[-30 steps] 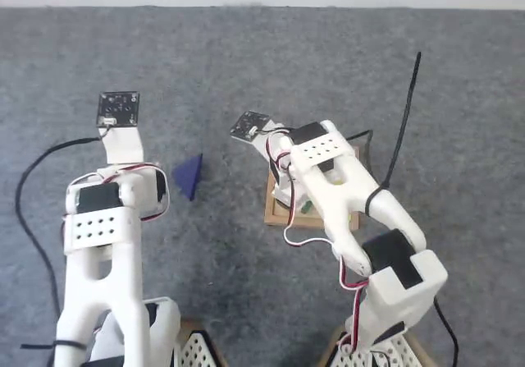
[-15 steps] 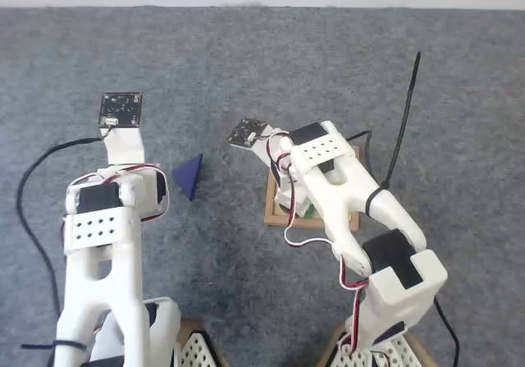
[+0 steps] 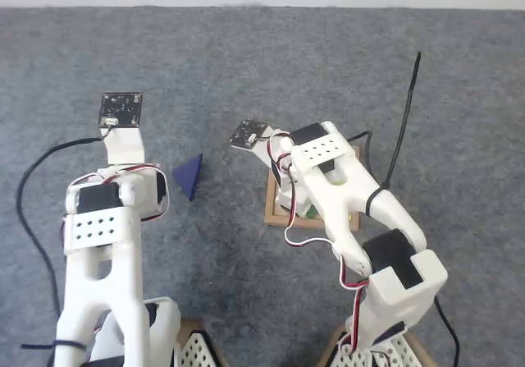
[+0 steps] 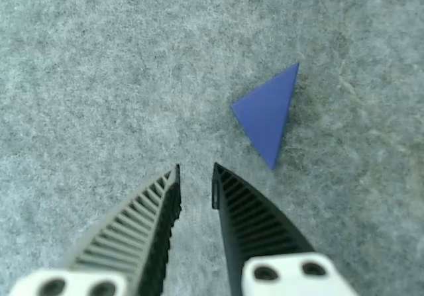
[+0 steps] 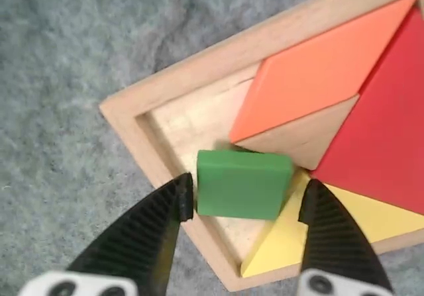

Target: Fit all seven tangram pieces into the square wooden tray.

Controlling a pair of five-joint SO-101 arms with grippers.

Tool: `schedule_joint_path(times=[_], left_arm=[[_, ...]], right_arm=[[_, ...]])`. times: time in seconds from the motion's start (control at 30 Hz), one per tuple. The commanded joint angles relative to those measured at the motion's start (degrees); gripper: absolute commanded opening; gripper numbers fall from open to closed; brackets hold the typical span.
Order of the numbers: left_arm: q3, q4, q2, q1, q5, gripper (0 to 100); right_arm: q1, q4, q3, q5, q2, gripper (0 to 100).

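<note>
**A:** From above, what could go wrong?

**B:** The blue triangle [image 3: 190, 176] lies on the grey carpet [image 3: 246, 63] beside the left arm [image 3: 102, 227], well apart from the wooden tray [image 3: 271, 212]. The right arm [image 3: 344, 194] hangs over the tray and hides most of it. If both arms go to the tray together, I think they could collide.

**A:** And the left wrist camera?

**B:** The left gripper [image 4: 196, 175] hovers over bare carpet. Its jaws are almost together, with only a narrow slit between them, and they hold nothing. The triangle is near, to one side of the tips. With so small an opening, the fingers would push the flat piece away instead of taking it.

**A:** The right wrist camera?

**B:** The right gripper [image 5: 246, 200] stands wide apart around the green square [image 5: 244, 182], which is in the tray near a corner. It sits next to the yellow triangle [image 5: 311, 240] and the orange parallelogram [image 5: 306, 77]. One finger seems to touch its side and the other is just beside it. The square does not look fully seated. A careless nudge may jam it or disturb its neighbours.
</note>
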Motion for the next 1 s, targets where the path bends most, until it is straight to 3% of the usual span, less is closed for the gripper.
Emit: schedule_joint_path(times=[0.0,0.53,0.97], left_arm=[[-0.84,0.62,-1.85,0.26,-0.79,8],[-0.84,0.53,-1.85,0.35,-0.79,8],[-0.66,0.35,-1.85,0.35,-0.79,8]], right_arm=[[0.57,-0.48,-0.44,0.70,-0.75,25.6],[0.22,-0.92,-5.10,-2.37,-7.87,25.6],[0.13,-6.55,-5.19,-2.64,2.68,25.6]])
